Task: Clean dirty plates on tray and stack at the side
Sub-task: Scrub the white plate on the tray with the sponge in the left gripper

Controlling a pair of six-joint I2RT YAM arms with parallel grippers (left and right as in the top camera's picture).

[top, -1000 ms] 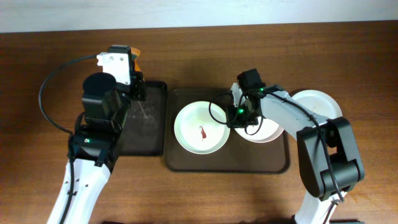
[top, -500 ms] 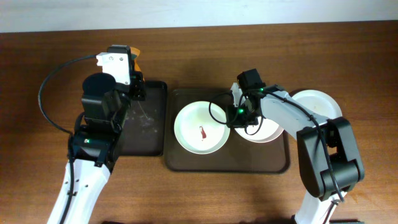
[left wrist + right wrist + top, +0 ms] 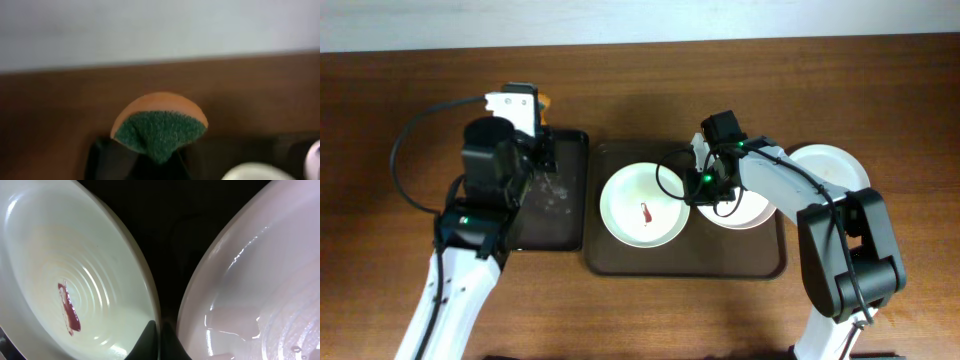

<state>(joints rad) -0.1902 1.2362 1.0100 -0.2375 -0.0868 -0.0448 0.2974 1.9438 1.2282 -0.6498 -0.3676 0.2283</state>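
Note:
The dark brown tray [image 3: 620,262] holds two plates. The left one [image 3: 642,207] [image 3: 60,275] is pale green with a red smear at its centre. The white one [image 3: 752,212] [image 3: 260,280] lies partly under my right arm and looks wet. My right gripper [image 3: 159,329] stands between them, shut on the green plate's right rim. A third plate [image 3: 835,165], white, sits on the table right of the tray. My left gripper [image 3: 159,161] is shut on an orange sponge with a green scouring face [image 3: 159,125] [image 3: 544,99], held up over the back of the black tray.
A smaller black tray [image 3: 560,225] with wet specks lies left of the brown tray, under my left arm. A black cable [image 3: 405,150] loops out to the left of that arm. The table's back edge meets a pale wall.
My left arm has moved slightly down, carrying the sponge. The right arm and the plates have not moved.

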